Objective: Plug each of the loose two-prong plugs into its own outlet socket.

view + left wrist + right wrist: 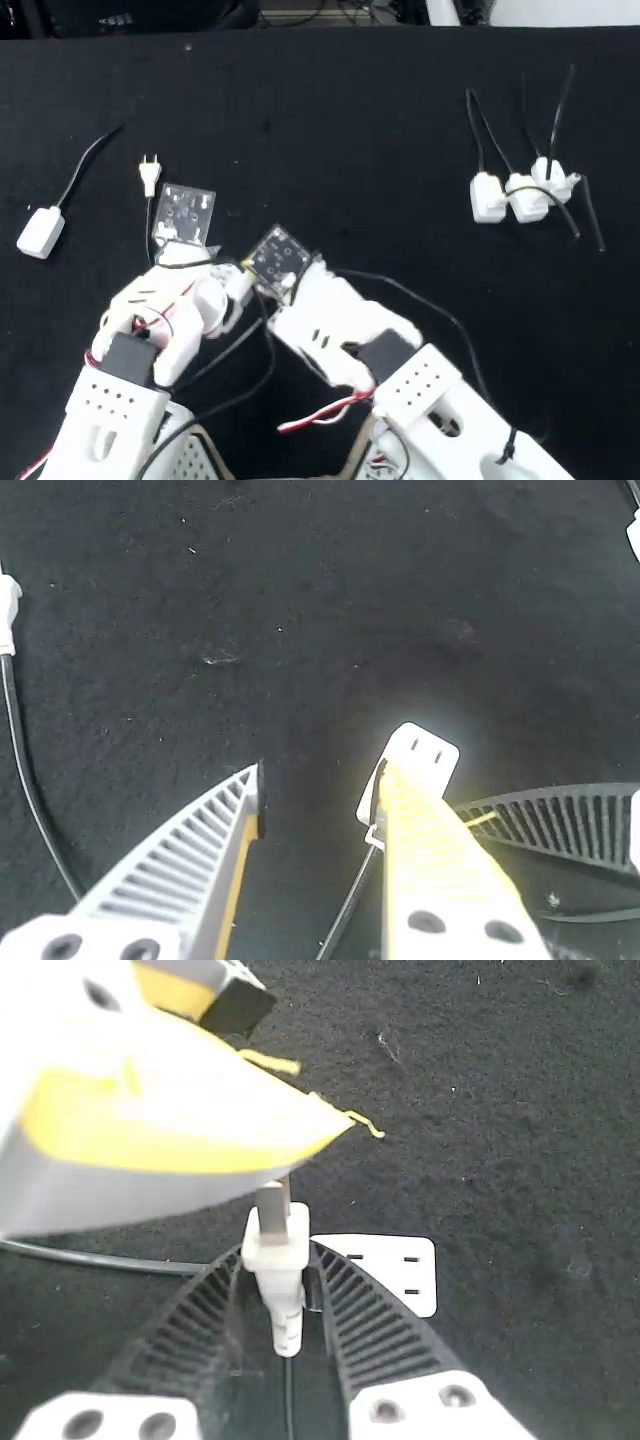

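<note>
A two-prong plug (272, 1265) is being gripped in the closed jaws of the right gripper (278, 1252), just beside the outlet socket (385, 1273) on the bench (520, 1110). The jaws of the left gripper (325, 770) are being held partly open and empty. Next, the prongs probably need aligning with the socket's slots.

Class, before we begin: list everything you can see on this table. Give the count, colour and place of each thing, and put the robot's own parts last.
held plug: one, white, gripped by the right gripper.
loose plug: one, white with a black cable, lying free left of centre.
near socket: one, white, flat beside the right gripper.
left socket: one, white with a black cable, near the left edge.
socket cluster: three white blocks with black cables, far right.
table: one, black.
left gripper: one, pale ribbed fingers with a yellow strip, open, the near socket beside one finger.
right gripper: one, grey ribbed fingers, shut on the held plug.
</note>
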You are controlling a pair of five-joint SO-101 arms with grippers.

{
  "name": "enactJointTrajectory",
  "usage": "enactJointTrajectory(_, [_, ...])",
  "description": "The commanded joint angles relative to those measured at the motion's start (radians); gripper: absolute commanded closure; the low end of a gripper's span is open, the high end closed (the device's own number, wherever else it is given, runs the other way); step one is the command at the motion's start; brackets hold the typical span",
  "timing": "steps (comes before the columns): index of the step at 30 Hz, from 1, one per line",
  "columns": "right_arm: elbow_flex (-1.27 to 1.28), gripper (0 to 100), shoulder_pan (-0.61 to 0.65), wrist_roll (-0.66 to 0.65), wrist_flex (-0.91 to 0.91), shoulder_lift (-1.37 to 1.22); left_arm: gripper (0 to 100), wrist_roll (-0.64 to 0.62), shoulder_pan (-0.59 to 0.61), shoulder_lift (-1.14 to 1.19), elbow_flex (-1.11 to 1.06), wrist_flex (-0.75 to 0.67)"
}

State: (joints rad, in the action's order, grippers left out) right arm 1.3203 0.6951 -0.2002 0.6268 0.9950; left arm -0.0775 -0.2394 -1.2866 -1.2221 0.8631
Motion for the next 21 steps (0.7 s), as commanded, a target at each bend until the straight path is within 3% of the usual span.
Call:
enactJointTrajectory(1, [-0.019, 98.8, 0.012, -0.011, -0.017, -0.001, 80, 0.048, -0.013, -0.014, -0.022, -0.04])
enactJointTrajectory(7, [-0.077, 98.8, 0.009, -0.011, 0.071, -0.001, 80, 0.12, -0.002, -0.014, -0.11, -0.141])
enactJointTrajectory(16, [-0.093, 98.8, 0.008, -0.011, 0.1, -0.001, 80, 0.121, 0.001, -0.014, -0.114, -0.149])
enactJointTrajectory(21, [-0.088, 98.8, 0.012, -0.011, 0.098, -0.007, 80, 0.11, 0.093, -0.023, -0.084, -0.144])
